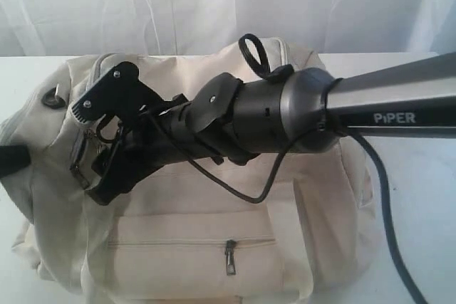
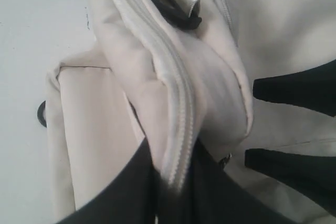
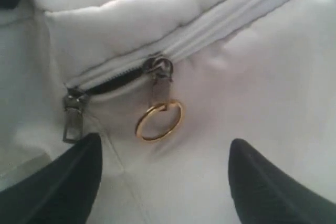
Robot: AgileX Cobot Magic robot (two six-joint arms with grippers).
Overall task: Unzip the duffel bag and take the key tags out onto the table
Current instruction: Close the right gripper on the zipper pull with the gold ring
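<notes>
Nearest the lens in the exterior view, the right arm [image 1: 385,101] is stretched in from the table's right edge, low over the duffel bag [image 1: 214,226]. The right gripper [image 1: 100,144] is held at the bag's end toward the left edge, its jaws spread apart. The bag is laid on the white table [image 1: 434,197], its top reaching up to the far edge in this view. A closed front pocket with a zip pull [image 1: 229,255] is turned toward the near edge. A dark D-ring [image 1: 53,95] is seen at the far left of the bag.

In the left wrist view, the left gripper [image 2: 176,182] is closed on a raised fold of the bag, and a pale zip running along that fold is pinched between the black fingers [image 2: 126,192]. Two black pointed tips [image 2: 299,85] are seen beside the fold, set apart from each other.

In the right wrist view, the right gripper's fingers [image 3: 58,182] are held wide apart. Between them a gold ring [image 3: 159,120] is hung from a zip slider [image 3: 159,67], untouched by either finger. A short dark gap [image 3: 113,80] is shown along the zip, between the slider and a second metal pull [image 3: 71,121].
</notes>
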